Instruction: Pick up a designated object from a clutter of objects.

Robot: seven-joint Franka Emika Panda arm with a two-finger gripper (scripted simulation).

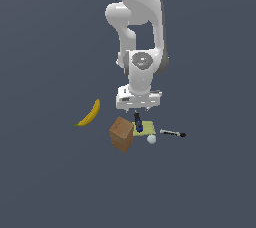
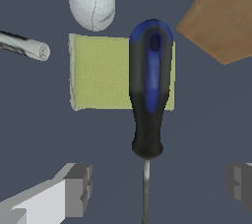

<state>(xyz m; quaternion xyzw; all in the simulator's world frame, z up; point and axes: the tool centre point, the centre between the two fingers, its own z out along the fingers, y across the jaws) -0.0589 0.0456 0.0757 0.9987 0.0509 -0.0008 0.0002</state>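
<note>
The blue and black screwdriver point(image 2: 150, 85) lies with its handle across the yellow-green pad point(image 2: 101, 73), and its thin dark shaft runs between my fingers. My gripper point(image 2: 157, 188) is open, with one finger on each side of the shaft and well apart from it. In the exterior view the gripper point(image 1: 136, 110) hangs just above the screwdriver point(image 1: 138, 123), which lies on the pad beside the brown box point(image 1: 121, 134).
The brown box point(image 2: 224, 14) stands close beside the handle. A white ball point(image 2: 92, 3) lies at the pad's edge point(image 1: 151, 139). The thin silver tool point(image 1: 172, 133) lies to the exterior view's right. The banana point(image 1: 90, 114) lies apart at the left.
</note>
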